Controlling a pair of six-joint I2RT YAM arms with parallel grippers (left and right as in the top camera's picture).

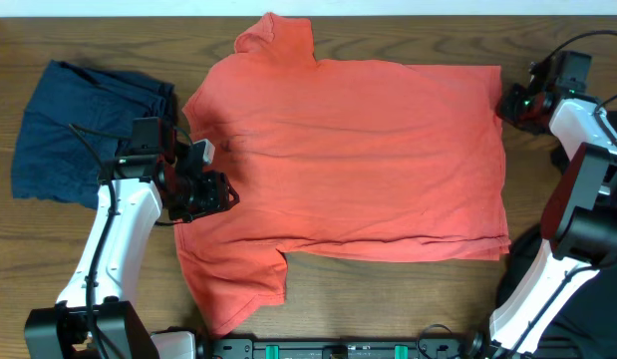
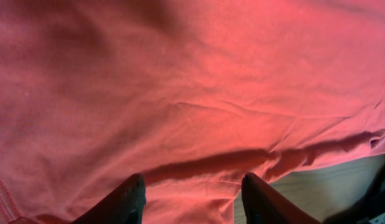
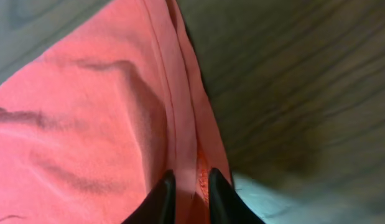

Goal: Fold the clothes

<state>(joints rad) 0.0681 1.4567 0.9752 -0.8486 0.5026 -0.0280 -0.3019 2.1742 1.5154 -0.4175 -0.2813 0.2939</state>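
The clothes on the table include a coral-red T-shirt (image 1: pixel 358 150) lying spread out flat, its sleeves pointing toward the back (image 1: pixel 276 38) and the front (image 1: pixel 233 289). My left gripper (image 1: pixel 220 194) hovers at the shirt's left part, open. In the left wrist view its fingers (image 2: pixel 193 186) stand apart over the red fabric (image 2: pixel 192 81) with nothing between them. My right gripper (image 1: pixel 507 103) is at the shirt's far right corner. In the right wrist view its fingers (image 3: pixel 189 180) are slightly open at the shirt's hem (image 3: pixel 180 124).
A navy garment (image 1: pixel 79 125) lies crumpled at the far left, beside the left arm. Bare wooden table (image 1: pixel 408 299) shows along the front edge and to the right of the shirt (image 3: pixel 292 74).
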